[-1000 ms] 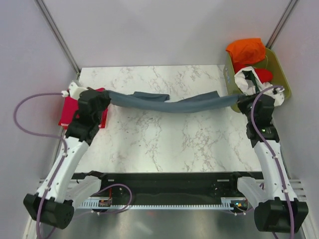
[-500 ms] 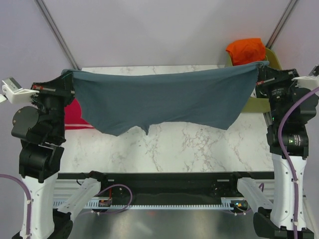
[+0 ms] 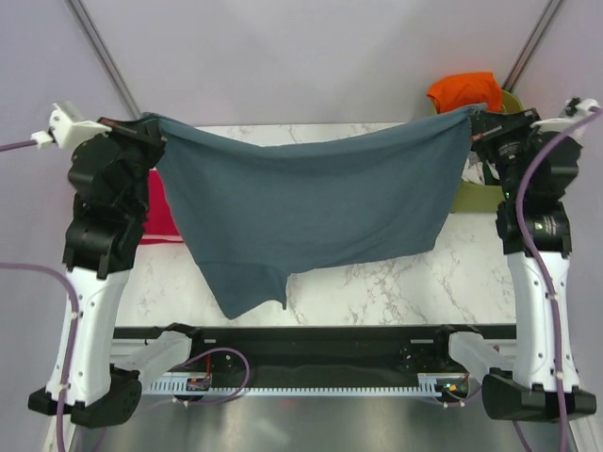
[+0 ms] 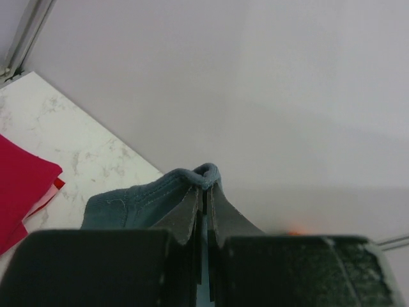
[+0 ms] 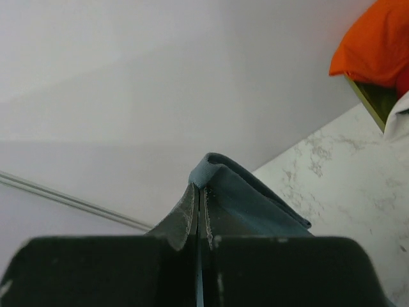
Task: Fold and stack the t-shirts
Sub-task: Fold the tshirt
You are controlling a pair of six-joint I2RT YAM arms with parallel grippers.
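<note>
The slate blue-grey t-shirt (image 3: 311,202) hangs spread in the air between both grippers, high above the table, its lower edge sagging lowest at the left. My left gripper (image 3: 151,125) is shut on its left top corner (image 4: 192,182). My right gripper (image 3: 474,116) is shut on its right top corner (image 5: 230,179). The crimson red folded t-shirt (image 3: 160,212) lies on the table at the left, mostly hidden by the arm and the hanging shirt; it also shows in the left wrist view (image 4: 19,192). An orange t-shirt (image 3: 464,92) tops the basket.
The olive-green plastic basket (image 3: 476,196) stands at the back right, partly behind the hanging shirt and the right arm. Its rim (image 5: 374,96) and a white garment (image 5: 399,118) show in the right wrist view. The marble table (image 3: 396,292) lies below.
Both grippers have lifted the blue-grey shirt from a stretched rope low over the table to a spread sheet held high. In the last half second the left arm has swung inward and the shirt hangs lower.
</note>
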